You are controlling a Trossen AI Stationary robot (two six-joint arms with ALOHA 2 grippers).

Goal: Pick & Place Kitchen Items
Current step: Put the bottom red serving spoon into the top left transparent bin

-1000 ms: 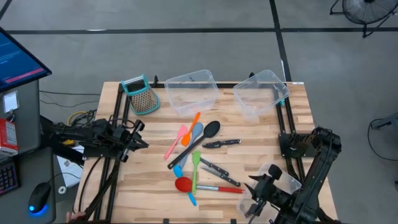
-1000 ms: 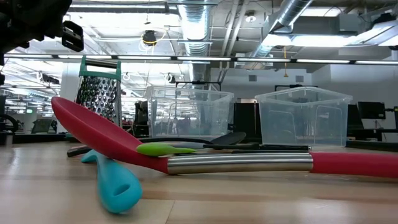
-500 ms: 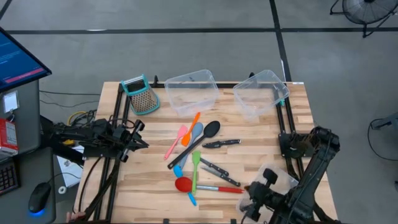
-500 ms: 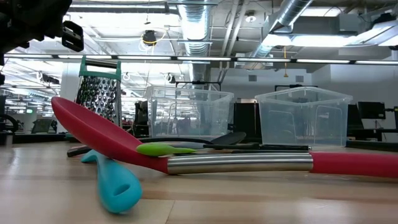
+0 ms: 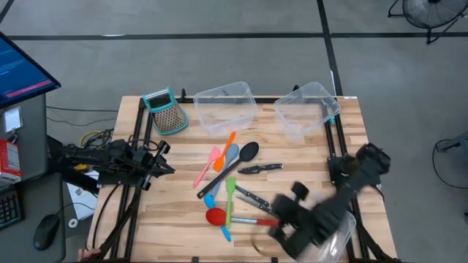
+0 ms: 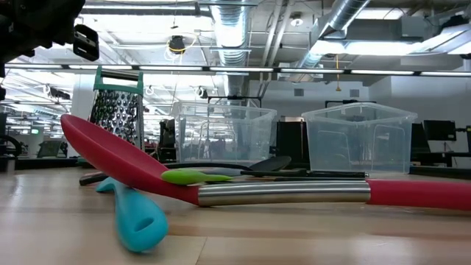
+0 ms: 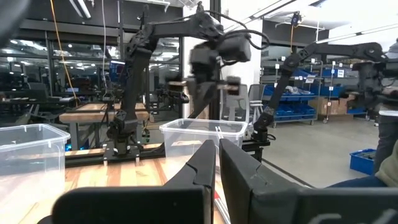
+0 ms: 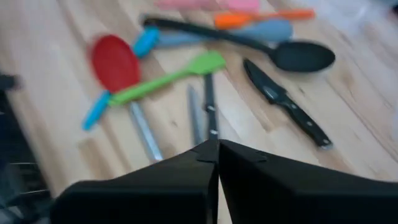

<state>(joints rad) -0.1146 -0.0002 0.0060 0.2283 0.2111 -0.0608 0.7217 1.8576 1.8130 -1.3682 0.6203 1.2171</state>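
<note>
While the left claw [image 5: 167, 169] waits pressed together at the worktop's [image 5: 175, 219] left edge, the right claw [image 8: 217, 149], also pressed together and empty, hangs over the near-right area beside the red-headed spatula [image 5: 216, 216], black ladle [image 5: 248, 152] and knives [image 5: 257, 199] lying mid-worktop.

The right end effector [image 5: 285, 223] reaches in over the front right part of the bench, its fingers [image 8: 211, 163] pressed together with nothing between them. The left end effector [image 5: 162, 158] waits at the bench's left edge, fingers [image 7: 208, 163] likewise closed and empty.
</note>
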